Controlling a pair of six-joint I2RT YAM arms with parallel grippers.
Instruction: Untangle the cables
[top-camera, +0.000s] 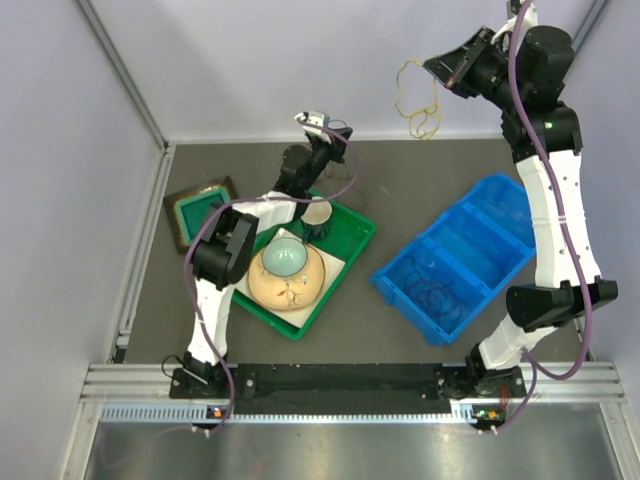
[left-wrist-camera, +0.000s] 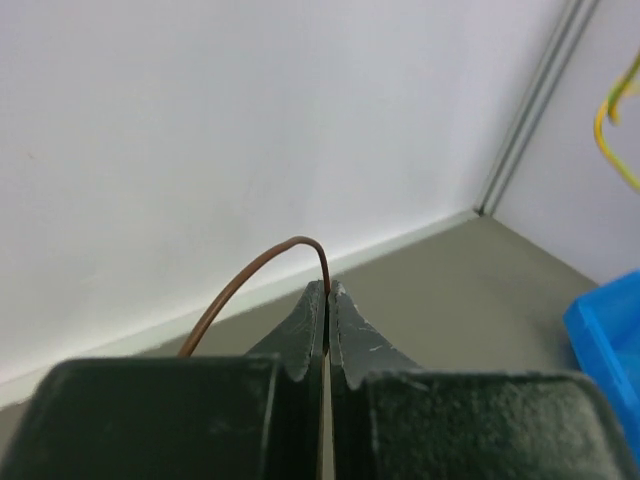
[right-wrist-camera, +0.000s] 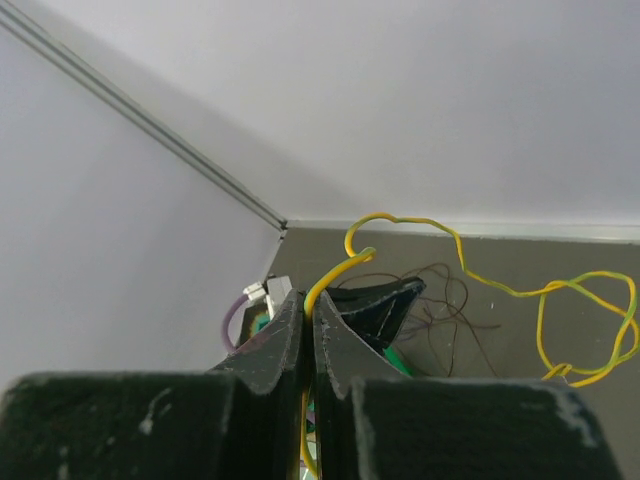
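Yellow-green cable (right-wrist-camera: 345, 265) pinched between the pressed-together tips of the right pincer (right-wrist-camera: 308, 302), raised high against the back wall, dangling in loose loops above the far edge of the worktop (top-camera: 420, 190); brown cable (left-wrist-camera: 298, 239) nipped at the very tips of the left pincer (left-wrist-camera: 327, 292), clamped just as tight, arching up and off to the left, near the far end of the green tray (top-camera: 358, 238); more thin dark cables (top-camera: 437, 292) coiled inside the blue bin (top-camera: 500, 205), well apart from both pincers.
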